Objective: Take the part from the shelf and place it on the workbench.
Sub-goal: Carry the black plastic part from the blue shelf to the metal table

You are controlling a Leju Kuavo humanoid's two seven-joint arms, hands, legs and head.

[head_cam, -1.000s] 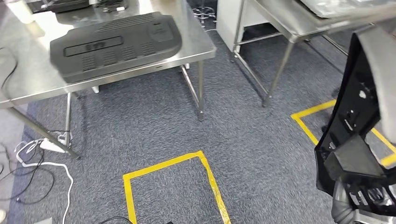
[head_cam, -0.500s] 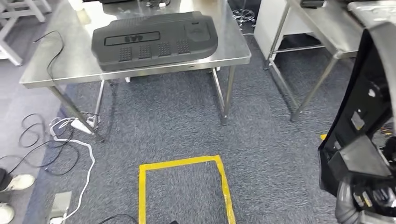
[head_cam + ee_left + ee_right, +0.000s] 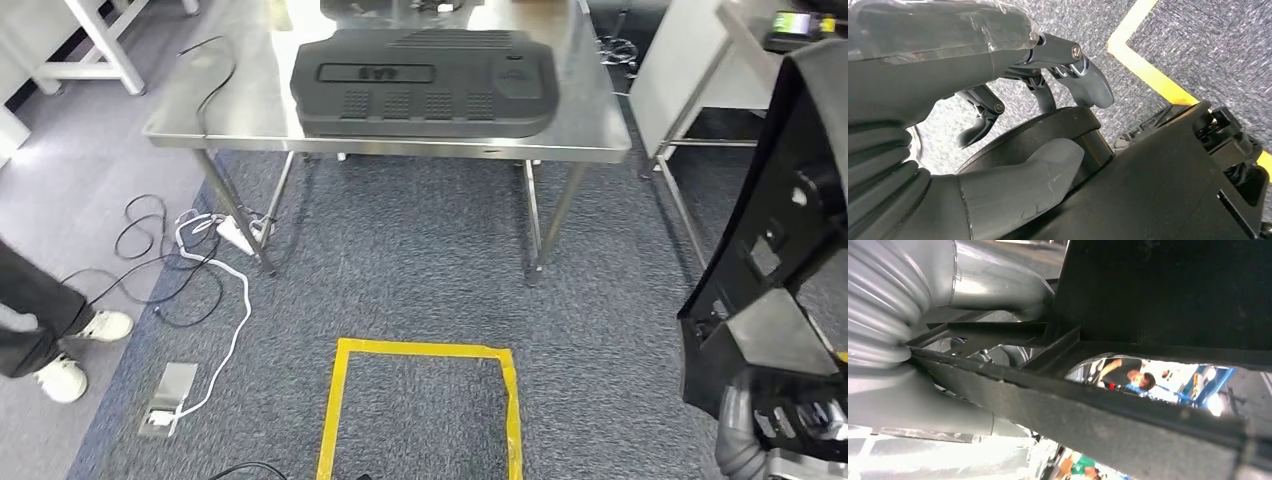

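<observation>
A tall black plastic part [image 3: 790, 230] stands upright at the right edge of the head view, and my right hand [image 3: 785, 435] grips it from below. Close up, the part's dark ribbed frame [image 3: 1158, 290] runs across my grey right hand [image 3: 923, 400]. The steel workbench [image 3: 240, 110] lies ahead across the carpet, with a wide black cover [image 3: 425, 82] lying flat on it. My left hand [image 3: 973, 65] hangs over the carpet with its fingers [image 3: 1083, 75] apart and nothing in them.
A yellow tape square [image 3: 425, 350] marks the carpet in front of the bench. Cables [image 3: 190, 250] and a power strip [image 3: 165, 400] lie on the floor at the left, near a person's shoes [image 3: 70, 370]. A second steel table [image 3: 700, 80] stands at the right.
The whole picture has shifted as the camera turned: the workbench and tape square now sit nearer the middle, and a person's legs have come in at the left. The part stays in my right hand.
</observation>
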